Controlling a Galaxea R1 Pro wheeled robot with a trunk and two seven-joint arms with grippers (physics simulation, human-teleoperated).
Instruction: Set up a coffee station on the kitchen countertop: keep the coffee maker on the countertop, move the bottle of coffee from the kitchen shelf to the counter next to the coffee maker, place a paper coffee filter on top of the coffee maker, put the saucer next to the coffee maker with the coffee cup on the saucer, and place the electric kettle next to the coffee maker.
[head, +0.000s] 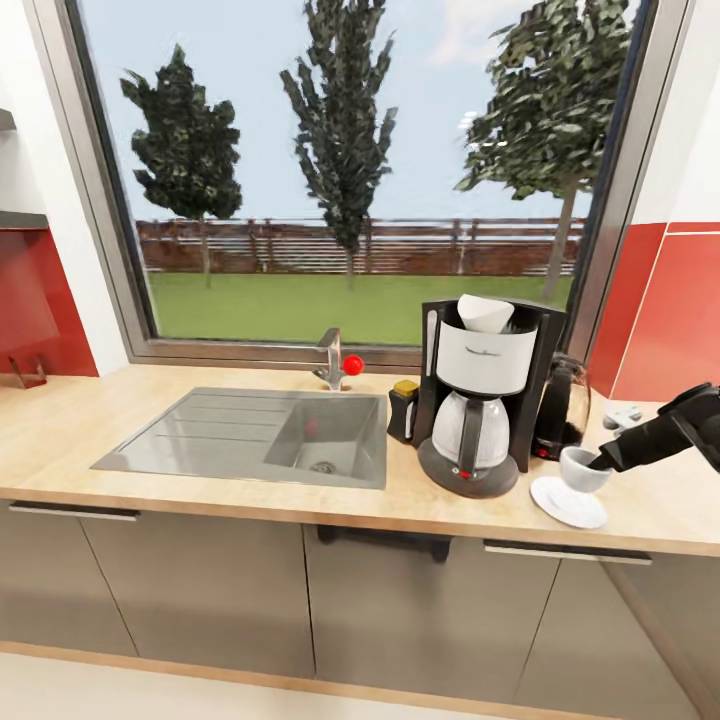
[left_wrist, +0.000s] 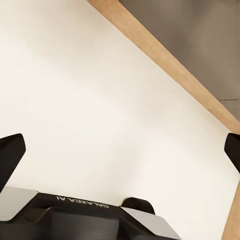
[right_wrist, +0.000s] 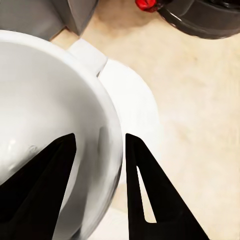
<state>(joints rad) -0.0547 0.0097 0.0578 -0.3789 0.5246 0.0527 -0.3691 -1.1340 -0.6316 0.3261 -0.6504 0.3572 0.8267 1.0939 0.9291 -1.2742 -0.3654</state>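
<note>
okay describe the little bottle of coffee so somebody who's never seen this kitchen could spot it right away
Find the kitchen countertop under the big window, then the grey sink set into it. Between the sink's right edge and the coffee maker stands the bottle of coffee. It is small, squat and dark with a yellowish top, far shorter than the machine beside it.

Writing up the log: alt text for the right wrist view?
Two black gripper fingers straddle the wall of a plain white coffee cup, one inside and one outside, above a round white saucer on light-wood countertop.
</note>
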